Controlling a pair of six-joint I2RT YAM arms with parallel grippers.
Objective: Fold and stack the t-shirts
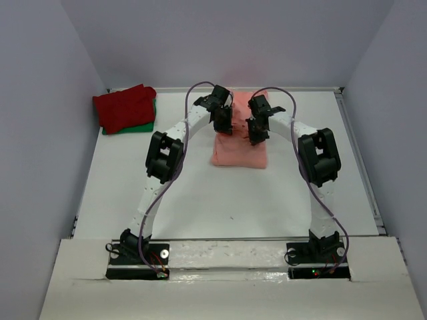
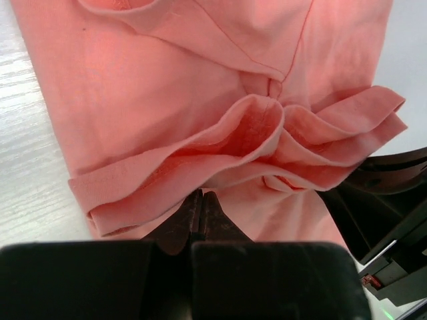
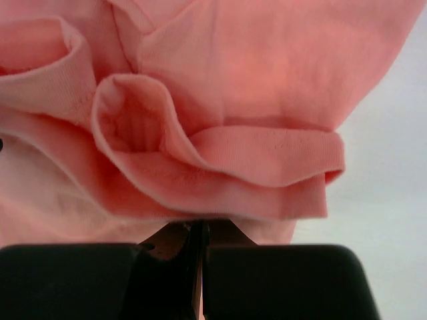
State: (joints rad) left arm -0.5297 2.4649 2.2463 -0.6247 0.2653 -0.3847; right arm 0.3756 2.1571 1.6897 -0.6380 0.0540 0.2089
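— While you have the overhead view up, where does the salmon-pink t-shirt (image 1: 240,150) lie?

— On the white table (image 1: 233,207), as a partly folded oblong. In both wrist views I see part of it gathered up in loose, wavy folds.

— And your left gripper (image 1: 225,128)?

— Over the pink shirt's left edge, about midway along it. Its fingers (image 2: 180,227) are pressed together, and the bunched layers rise right from their tips, so I read it as clamped on the cloth.

— The right gripper (image 1: 255,137)?

— Over the same shirt toward its right edge, near the left one but apart from it. Its fingers are together too, with a thin strip of pink showing between them, so it is pinched on that shirt just below a folded hem.

— The other shirts?

— Well off to the far left of the pink one. The dark red t-shirt (image 1: 123,107) lies folded on top of the green t-shirt (image 1: 143,125), of which I see only an edge along the near and right sides. Neither touches the pink shirt.
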